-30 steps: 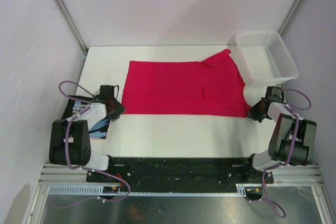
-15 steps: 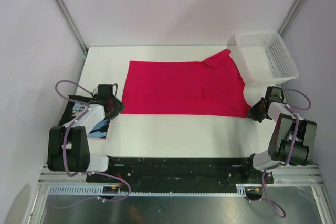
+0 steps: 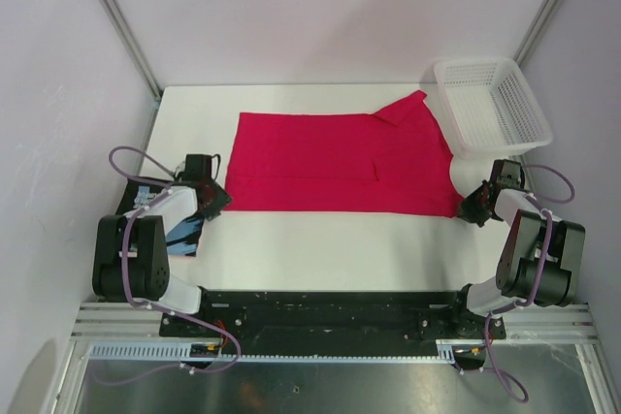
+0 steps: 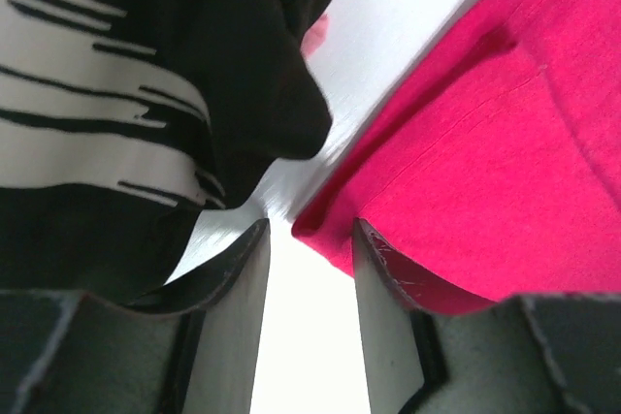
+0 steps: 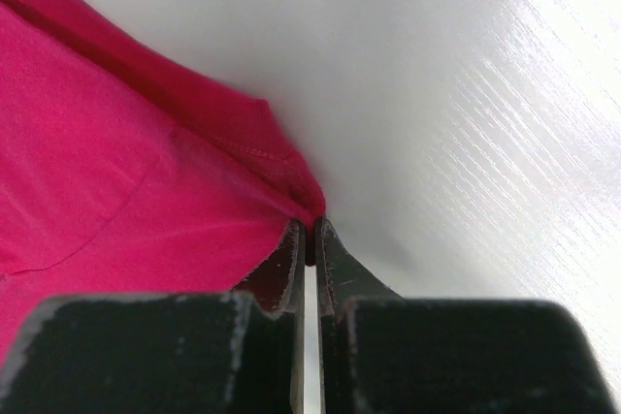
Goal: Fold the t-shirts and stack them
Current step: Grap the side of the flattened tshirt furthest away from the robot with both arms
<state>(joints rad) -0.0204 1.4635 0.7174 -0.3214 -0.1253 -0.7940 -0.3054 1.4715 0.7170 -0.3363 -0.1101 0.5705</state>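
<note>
While the right hand (image 5: 309,232) pinches the crimson shirt (image 3: 340,162) by its lower-right corner, the left hand (image 4: 310,232) stands open at the lower-left corner, seemingly readying a fold.

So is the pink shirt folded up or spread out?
Spread out: the pink shirt lies wide and flat, one far corner flipped over.

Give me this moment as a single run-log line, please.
crimson t-shirt: flat on table | left fingers: open at its near-left corner | right fingers: shut on its near-right corner | black t-shirt: table's left edge
</note>
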